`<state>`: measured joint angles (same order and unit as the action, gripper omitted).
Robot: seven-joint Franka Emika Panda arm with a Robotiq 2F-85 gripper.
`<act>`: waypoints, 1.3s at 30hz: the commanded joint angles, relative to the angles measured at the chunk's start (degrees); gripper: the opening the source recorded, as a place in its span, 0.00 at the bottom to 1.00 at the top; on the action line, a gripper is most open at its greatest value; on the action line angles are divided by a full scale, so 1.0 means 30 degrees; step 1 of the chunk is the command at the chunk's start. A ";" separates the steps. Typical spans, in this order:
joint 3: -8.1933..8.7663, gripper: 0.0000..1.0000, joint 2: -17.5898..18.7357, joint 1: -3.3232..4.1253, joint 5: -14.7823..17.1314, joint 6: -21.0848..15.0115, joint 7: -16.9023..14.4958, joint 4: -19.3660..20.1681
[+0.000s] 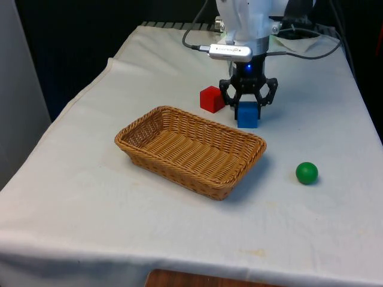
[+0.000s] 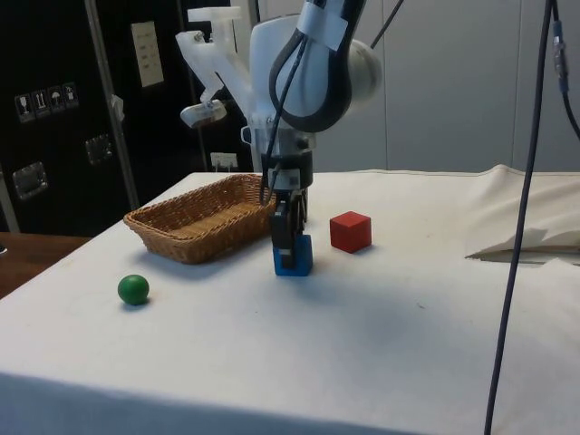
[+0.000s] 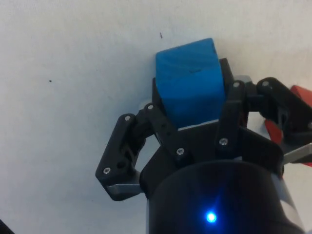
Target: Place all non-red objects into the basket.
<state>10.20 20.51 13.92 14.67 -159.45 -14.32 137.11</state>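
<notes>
The blue cube [image 1: 247, 115] sits on the white-clothed tabletop [image 1: 90, 197], clamped between the two black fingers of the tool [image 1: 248, 106], which comes straight down onto it; in the wrist view the fingers [image 3: 161, 119] press against opposite faces of the blue cube [image 3: 191, 83], so the tool [image 3: 192, 105] is closed on it about as wide as the cube itself. In the side view the blue cube [image 2: 294, 255] appears to rest on the cloth under the tool [image 2: 289, 237], though whether it is lifted a hair off the surface cannot be told. In the front view the red cube [image 1: 211, 98] stands just beside the blue one at about 10 o'clock, with a small gap between them. The wicker basket [image 1: 190, 149] lies near the blue cube at roughly 7 o'clock in the front view, its long axis running diagonally, with nothing inside it. The green ball [image 1: 306, 173] rests on the cloth at about 4 o'clock from the blue cube, well apart from it and off the basket's short end; in the side view the green ball [image 2: 133, 289] lies apart from the basket [image 2: 199, 217] on the near side.
</notes>
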 commanded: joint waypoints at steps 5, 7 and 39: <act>0.0000 0.00 0.0000 0.0000 0.0000 0.0000 0.0000 0.0000; -0.0019 0.00 -0.0038 0.0000 0.0038 -0.0038 0.0000 0.0057; 0.0745 0.00 -0.2502 0.0115 -0.2617 0.2807 0.2521 -0.0573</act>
<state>11.69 13.24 13.87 8.31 -151.66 -8.02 135.45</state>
